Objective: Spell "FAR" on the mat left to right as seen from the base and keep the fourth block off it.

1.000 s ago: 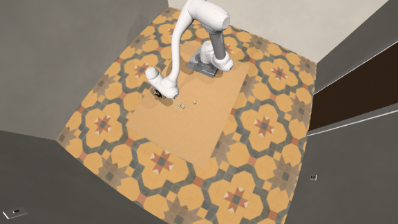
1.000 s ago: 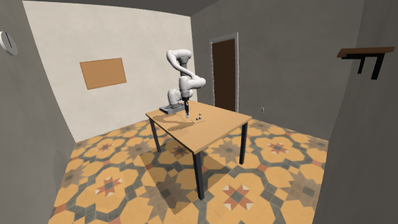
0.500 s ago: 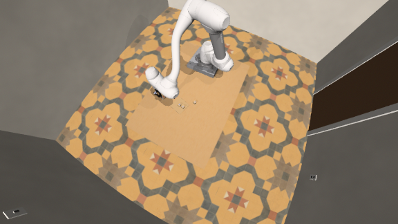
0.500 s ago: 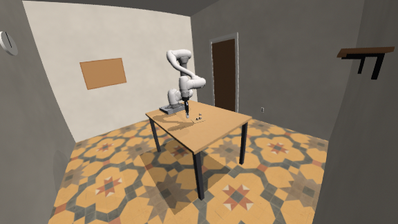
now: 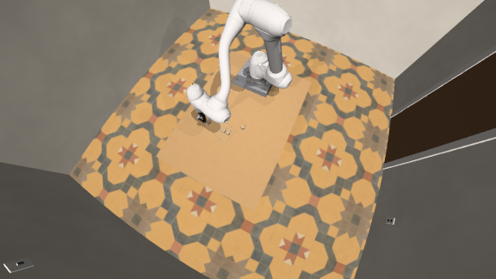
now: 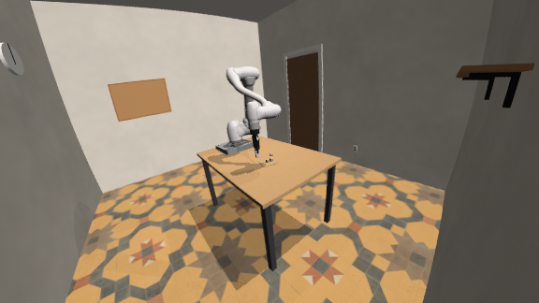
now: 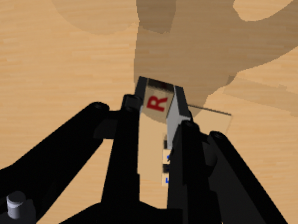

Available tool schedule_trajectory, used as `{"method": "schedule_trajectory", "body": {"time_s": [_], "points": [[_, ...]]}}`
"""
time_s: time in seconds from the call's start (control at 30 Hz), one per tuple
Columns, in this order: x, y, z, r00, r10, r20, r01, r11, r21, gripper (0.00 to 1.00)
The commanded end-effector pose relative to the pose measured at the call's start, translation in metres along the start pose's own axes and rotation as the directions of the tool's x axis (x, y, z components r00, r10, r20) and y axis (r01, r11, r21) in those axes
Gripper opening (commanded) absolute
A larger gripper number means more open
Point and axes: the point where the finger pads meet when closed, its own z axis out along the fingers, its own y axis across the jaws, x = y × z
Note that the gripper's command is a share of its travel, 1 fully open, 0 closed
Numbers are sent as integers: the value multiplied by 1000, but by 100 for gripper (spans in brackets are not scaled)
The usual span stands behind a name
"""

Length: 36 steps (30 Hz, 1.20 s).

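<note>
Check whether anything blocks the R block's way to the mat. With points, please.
Nothing visible does: the R block (image 7: pixel 157 103) sits between the gripper's (image 5: pixel 206 120) (image 6: pixel 256 154) (image 7: pixel 159 92) fingers, beside the mat (image 5: pixel 224 139) (image 7: pixel 212 118).
</note>
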Motion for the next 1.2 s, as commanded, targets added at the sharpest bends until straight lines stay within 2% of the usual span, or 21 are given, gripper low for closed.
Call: {"method": "schedule_trajectory", "body": {"time_s": [0.0, 0.07, 0.13, 0.6, 0.87, 1.17], "points": [[-38, 23, -5, 990, -139, 3, 139, 990, 7, 13], [-57, 36, -6, 977, -213, 3, 213, 977, 7, 13], [-63, 41, -6, 971, -241, 2, 241, 971, 7, 13], [-64, 42, -6, 970, -244, 2, 244, 970, 7, 13], [-64, 42, 2, 970, -244, 2, 244, 970, 7, 13], [-64, 42, 40, 970, -244, 2, 244, 970, 7, 13]]}}
